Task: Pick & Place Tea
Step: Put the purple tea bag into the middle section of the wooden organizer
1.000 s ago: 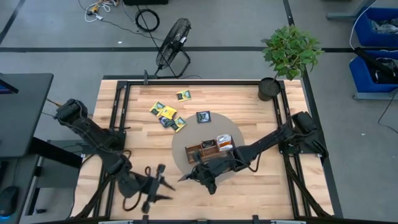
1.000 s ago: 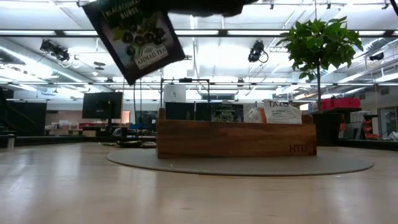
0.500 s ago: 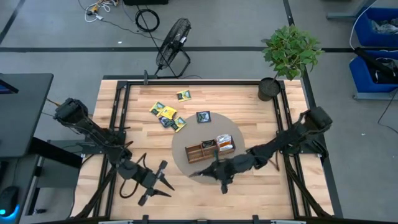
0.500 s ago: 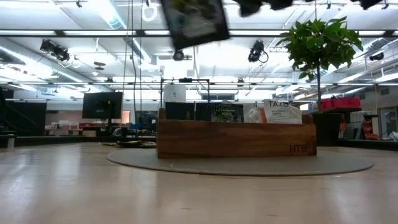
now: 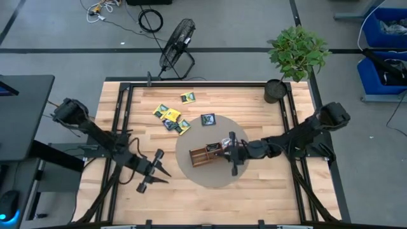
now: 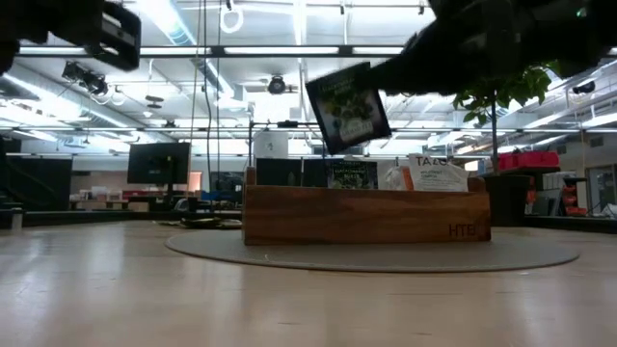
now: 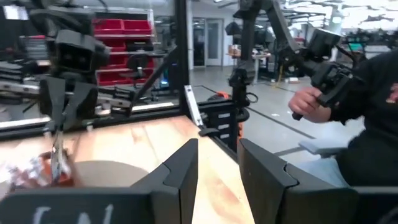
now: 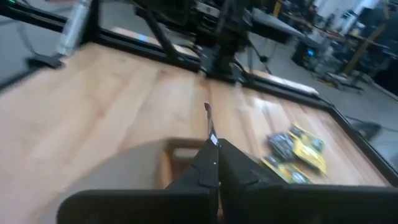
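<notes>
A dark tea sachet [image 6: 347,108] hangs above the brown wooden tray [image 6: 366,217], with my right gripper [image 5: 224,150] shut on it. The tray stands on a round grey mat [image 5: 210,175] and holds a dark sachet [image 6: 352,174] and an orange-and-white one [image 6: 436,173], both upright. Loose yellow-and-green and dark sachets [image 5: 169,116] lie flat on the wood at the far left of the mat. My left gripper [image 5: 162,175] hovers open by the mat's left edge, with nothing between its fingers [image 7: 180,171]. My right gripper pinches the dark sachet between its two shut fingers [image 8: 214,163], at the sachet's upper right edge [image 6: 378,85]. The fingers come roughly level from the table's right side. The sachet hangs tilted, clear above the tray, and shows edge-on [image 8: 209,123] in the right wrist view.
A potted plant [image 5: 294,54] stands at the table's far right corner. Black frame rails [image 5: 124,114] run along the table's sides. A person's hand [image 7: 311,106] and dark sleeve show beyond the table in the left wrist view.
My right gripper has carried the dark sachet from the mat's near edge toward the far and right, to a place over the tray. My left gripper has drawn a little toward the far edge.
</notes>
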You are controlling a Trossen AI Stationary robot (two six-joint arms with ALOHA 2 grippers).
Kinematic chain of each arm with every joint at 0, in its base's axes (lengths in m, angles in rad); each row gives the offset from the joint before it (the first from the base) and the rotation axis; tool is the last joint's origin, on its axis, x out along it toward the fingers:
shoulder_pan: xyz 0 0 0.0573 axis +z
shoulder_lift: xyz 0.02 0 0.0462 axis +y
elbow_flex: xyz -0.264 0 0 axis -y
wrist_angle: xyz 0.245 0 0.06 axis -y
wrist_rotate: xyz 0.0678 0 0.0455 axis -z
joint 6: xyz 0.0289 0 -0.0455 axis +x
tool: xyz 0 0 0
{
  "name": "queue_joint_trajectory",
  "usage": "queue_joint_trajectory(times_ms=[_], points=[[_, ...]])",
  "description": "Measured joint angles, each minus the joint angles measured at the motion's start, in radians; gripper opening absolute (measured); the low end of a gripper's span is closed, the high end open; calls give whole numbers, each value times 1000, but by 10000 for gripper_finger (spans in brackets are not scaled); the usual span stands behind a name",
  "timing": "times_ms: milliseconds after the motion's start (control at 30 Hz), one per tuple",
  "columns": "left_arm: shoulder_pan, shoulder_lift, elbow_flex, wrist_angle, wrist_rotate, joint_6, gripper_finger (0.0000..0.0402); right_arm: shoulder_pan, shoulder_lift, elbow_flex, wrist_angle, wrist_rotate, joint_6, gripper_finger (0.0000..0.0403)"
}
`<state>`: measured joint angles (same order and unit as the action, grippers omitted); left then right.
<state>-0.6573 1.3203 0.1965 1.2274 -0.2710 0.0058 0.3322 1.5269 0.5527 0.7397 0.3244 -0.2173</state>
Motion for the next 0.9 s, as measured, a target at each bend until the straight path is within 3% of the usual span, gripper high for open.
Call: queue_joint_trajectory(times_ms=[200,400,633,900], points=[[28,-34,-61,38,-1,-26,119,-69,1,-37,12,-23,38,0],[27,-40,-61,39,4,-15,119,-115,1,-89,134,-97,58,0],[27,-40,-61,43,5,-17,119,-92,21,-99,125,-121,93,0],[27,-40,-61,45,5,-18,119,-93,81,-92,144,-72,126,0]])
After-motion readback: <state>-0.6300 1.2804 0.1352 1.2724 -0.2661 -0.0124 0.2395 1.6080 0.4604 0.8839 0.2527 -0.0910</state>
